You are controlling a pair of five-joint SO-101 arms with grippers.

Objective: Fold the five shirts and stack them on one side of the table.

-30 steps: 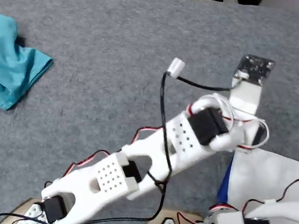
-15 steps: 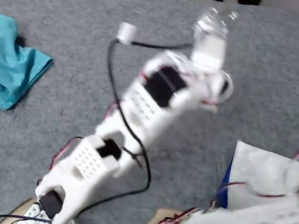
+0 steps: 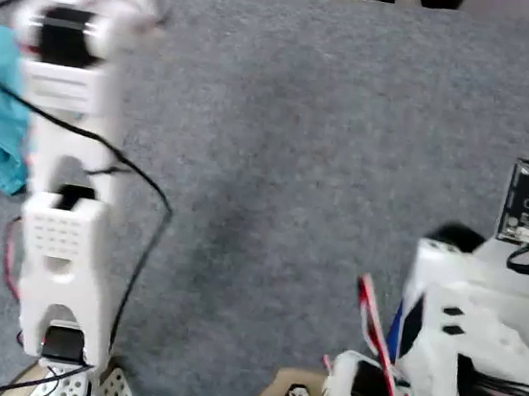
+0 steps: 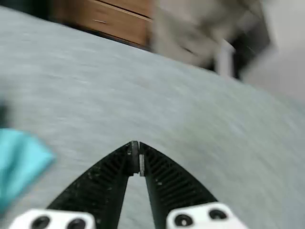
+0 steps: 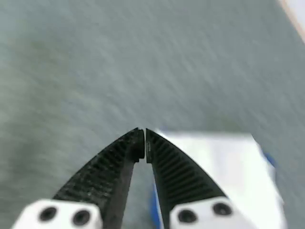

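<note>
a grey, felt-like cloth table top [image 3: 303, 116] stretches across the whole scene under soft, even light. beyond its far edge stands a brown wooden cabinet [image 4: 114, 21] with a drawer front. near it is a blurred pale upright post [image 4: 223, 56]. the room is dark at the cabinet's far end. at the near edge a light plywood board [image 3: 271, 384] lies on the grey surface.
</note>
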